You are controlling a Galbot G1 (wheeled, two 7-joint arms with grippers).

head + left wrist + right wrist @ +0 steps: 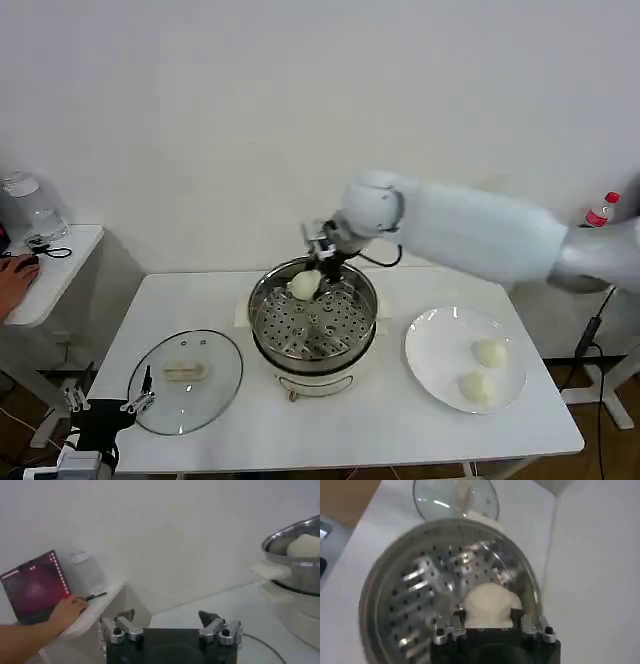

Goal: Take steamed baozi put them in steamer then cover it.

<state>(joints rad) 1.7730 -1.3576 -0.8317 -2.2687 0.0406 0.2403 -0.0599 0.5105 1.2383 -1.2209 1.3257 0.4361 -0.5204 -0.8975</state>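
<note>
The steamer (312,330) stands mid-table, a shiny steel pot with a perforated tray (430,590). My right gripper (314,272) reaches over its far rim, shut on a white baozi (304,285) that sits low over the back of the tray. In the right wrist view the baozi (490,600) fills the space between the fingers of my right gripper (487,615). Two more baozi (491,352) (477,386) lie on the white plate (435,345) at the right. The glass cover (185,380) lies flat on the table at the left. My left gripper (105,405) (167,621) waits open at the front left corner.
A side table (50,270) stands at the left with a person's hand (65,611) at a laptop (32,587) on it. A red-capped bottle (600,210) stands at the far right. Bare table lies between the steamer and the front edge.
</note>
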